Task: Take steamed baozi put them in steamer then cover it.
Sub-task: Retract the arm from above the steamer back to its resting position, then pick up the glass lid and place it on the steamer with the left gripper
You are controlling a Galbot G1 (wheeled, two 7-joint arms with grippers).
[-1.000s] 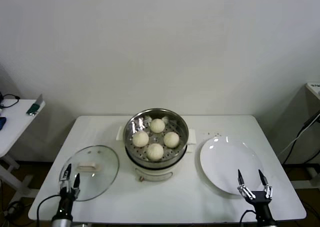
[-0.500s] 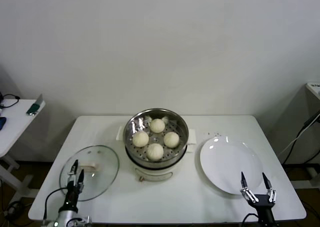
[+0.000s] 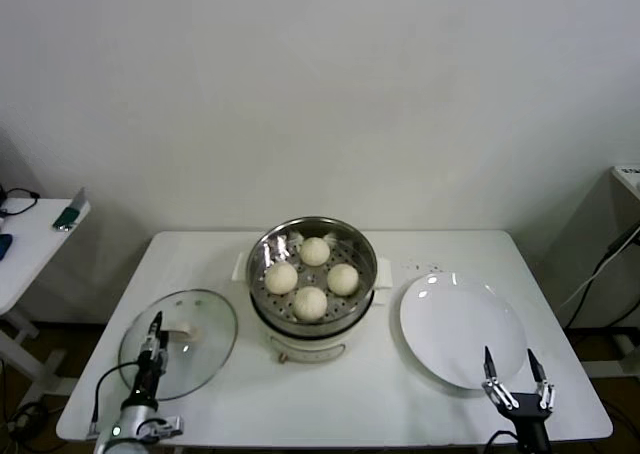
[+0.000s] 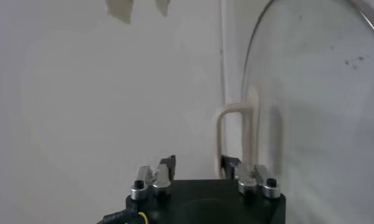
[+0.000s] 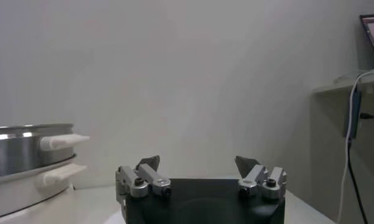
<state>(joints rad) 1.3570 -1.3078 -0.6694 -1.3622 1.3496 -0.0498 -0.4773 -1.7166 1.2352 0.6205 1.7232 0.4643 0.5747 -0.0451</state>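
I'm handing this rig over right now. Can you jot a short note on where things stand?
Left tool: low over the cover's near edge, by its handle; grip not confirmed.
Right tool: open, idle at the table's near right edge by the plate.
Steamer: centre of the table, uncovered.
Done: all four baozi sit in the steamer.
Left: lift the cover and set it on the steamer.
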